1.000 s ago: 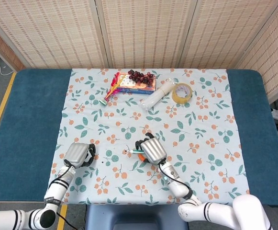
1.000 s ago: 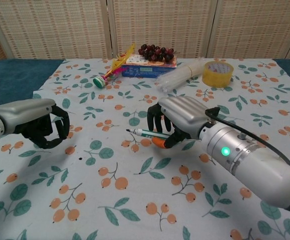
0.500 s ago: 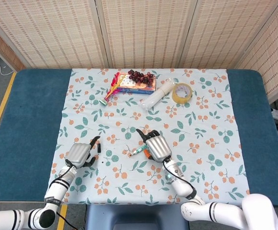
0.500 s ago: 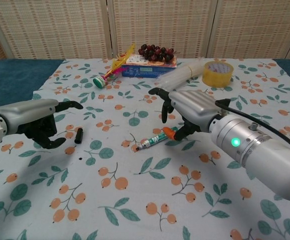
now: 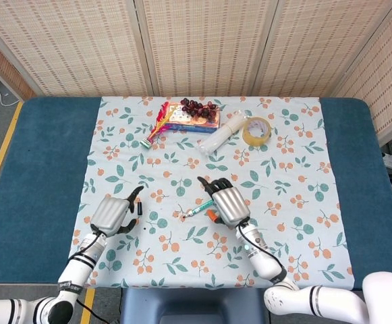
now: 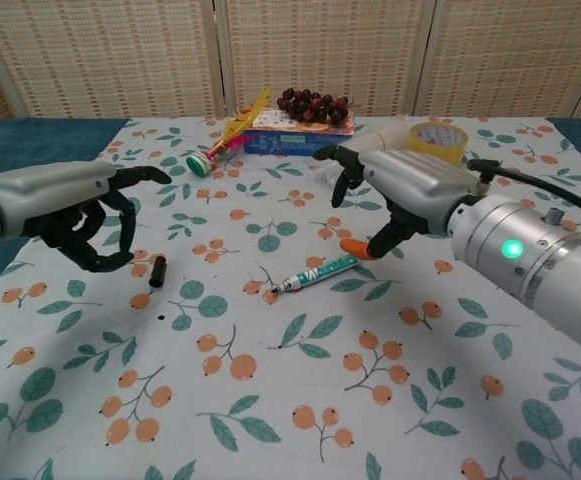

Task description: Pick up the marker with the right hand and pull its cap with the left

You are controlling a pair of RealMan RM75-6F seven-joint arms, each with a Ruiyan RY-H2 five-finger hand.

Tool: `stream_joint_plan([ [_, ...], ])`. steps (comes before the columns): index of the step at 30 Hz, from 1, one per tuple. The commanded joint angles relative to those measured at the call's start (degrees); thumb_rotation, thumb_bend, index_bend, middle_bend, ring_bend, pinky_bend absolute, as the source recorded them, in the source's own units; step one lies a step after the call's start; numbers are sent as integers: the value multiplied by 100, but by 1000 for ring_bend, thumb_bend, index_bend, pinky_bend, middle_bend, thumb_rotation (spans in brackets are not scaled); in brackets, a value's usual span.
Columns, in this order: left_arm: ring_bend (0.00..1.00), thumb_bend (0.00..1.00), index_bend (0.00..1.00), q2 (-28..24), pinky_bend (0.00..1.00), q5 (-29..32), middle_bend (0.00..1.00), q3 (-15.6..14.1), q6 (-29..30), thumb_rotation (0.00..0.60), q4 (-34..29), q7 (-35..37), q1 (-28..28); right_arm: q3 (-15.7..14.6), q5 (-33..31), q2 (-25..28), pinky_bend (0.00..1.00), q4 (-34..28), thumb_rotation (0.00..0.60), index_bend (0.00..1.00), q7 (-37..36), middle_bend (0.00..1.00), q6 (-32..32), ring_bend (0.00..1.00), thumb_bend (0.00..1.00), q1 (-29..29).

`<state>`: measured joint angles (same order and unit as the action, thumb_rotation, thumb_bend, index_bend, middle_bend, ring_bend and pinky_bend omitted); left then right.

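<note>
1. Table (image 5: 40, 169): blue top under a floral cloth (image 5: 283, 202). The near half of the cloth is mostly bare and gives me room to work. The cloth's right edge lies well out from both hands, its left edge close by the left hand.
2. Far clutter: tape roll (image 6: 436, 142), white plastic bundle (image 6: 365, 152), flat box with grapes (image 6: 312, 103) on it. All well apart from the work zone.
3. Right hand (image 6: 402, 188): fingers spread, holding nothing, raised just above and to the far right of the marker.
4. Left hand (image 6: 82, 210): fingers loosely curled apart, empty, hovering at near left.
5. Marker (image 6: 315, 272): lies flat on the cloth at near centre, uncapped tip toward the left, green end toward the right hand. I judge it light, stiff and smooth, and round, so likely to roll. I would take it mid-barrel, pinching across it.
6. Cap (image 6: 156, 271): small and black, already off. It lies on the cloth just right of the left hand, well apart from the marker. Probably light and easy to flick away.
</note>
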<state>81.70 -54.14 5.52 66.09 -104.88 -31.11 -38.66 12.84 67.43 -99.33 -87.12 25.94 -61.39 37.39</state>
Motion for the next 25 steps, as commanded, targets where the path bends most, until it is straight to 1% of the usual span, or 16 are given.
stream_joint_plan([
  [1, 440, 373, 0, -424, 866, -656, 104, -29, 381, 600, -451, 213, 211, -173, 288, 764, 94, -732, 600, 0, -84, 195, -249, 99, 208, -280],
  [3, 264, 374, 0, -838, 721, -1259, 44, -218, 638, 600, -745, 506, 468, -406, 452, 1306, 31, -1142, 600, 0, 46, 99, -451, 27, 202, -519],
  [4, 145, 377, 0, -1025, 589, -1563, 16, -331, 785, 600, -818, 663, 610, -544, 512, 1574, 15, -1312, 600, 0, 164, 64, -569, 11, 198, -655],
  [5, 58, 379, 0, -1249, 441, -2049, 2, -509, 1022, 600, -856, 999, 835, -772, 621, 1979, 1, -1512, 600, 0, 330, 26, -808, 0, 191, -899],
  [6, 23, 381, 0, -1384, 353, -2449, 0, -649, 1248, 600, -790, 1340, 1026, -914, 740, 2216, 0, -1587, 600, 0, 393, 4, -1015, 0, 184, -1073],
  [7, 1, 381, 0, -1524, 244, -2964, 0, -853, 1603, 600, -572, 1796, 1301, -1081, 828, 2457, 0, -1595, 600, 0, 473, 0, -1300, 0, 182, -1316],
  [8, 0, 381, 0, -1579, 167, -3279, 0, -994, 1905, 600, -339, 2120, 1520, -1172, 872, 2585, 0, -1562, 600, 0, 502, 0, -1533, 0, 182, -1499],
  [10, 0, 382, 0, -1562, 135, -3741, 0, -1253, 2456, 600, 291, 2702, 1945, -1313, 936, 2706, 0, -1382, 600, 0, 453, 0, -1971, 0, 181, -1851],
  [12, 0, 384, 0, -1377, 115, -3826, 0, -1409, 2925, 600, 1082, 3085, 2405, -1444, 872, 2744, 0, -1161, 600, 0, 393, 0, -2401, 0, 181, -2257],
  [13, 0, 387, 0, -1228, 106, -3762, 0, -1417, 3104, 600, 1488, 3250, 2618, -1493, 828, 2731, 0, -1055, 600, 0, 336, 0, -2627, 0, 181, -2473],
  [15, 0, 395, 0, -996, 88, -3671, 0, -1371, 3290, 600, 2024, 3411, 2852, -1518, 806, 2715, 0, -921, 600, 0, 179, 0, -2927, 0, 181, -2743],
  [17, 0, 400, 0, -842, 74, -3582, 0, -1308, 3337, 600, 2508, 3429, 2999, -1467, 835, 2737, 0, -761, 600, 0, -8, 0, -3185, 0, 180, -2936],
  [19, 0, 404, 0, -910, 58, -3587, 0, -1321, 3237, 600, 2661, 3372, 3025, -1431, 853, 2864, 0, -849, 600, 0, -97, 0, -3159, 0, 180, -2962],
  [21, 0, 405, 0, -1013, 53, -3451, 0, -1284, 3065, 600, 2607, 3484, 3058, -1334, 894, 2955, 0, -879, 600, 0, -190, 0, -3241, 0, 180, -3003],
  [23, 0, 405, 0, -1145, 53, -3318, 0, -1260, 2824, 600, 2503, 3447, 3052, -1336, 917, 3028, 0, -967, 600, 0, -194, 0, -3201, 0, 180, -3041],
  [25, 0, 408, 0, -1189, 53, -3285, 0, -1234, 2728, 600, 2446, 3421, 3039, -1332, 948, 3051, 0, -987, 600, 0, -229, 0, -3166, 0, 180, -3048],
])
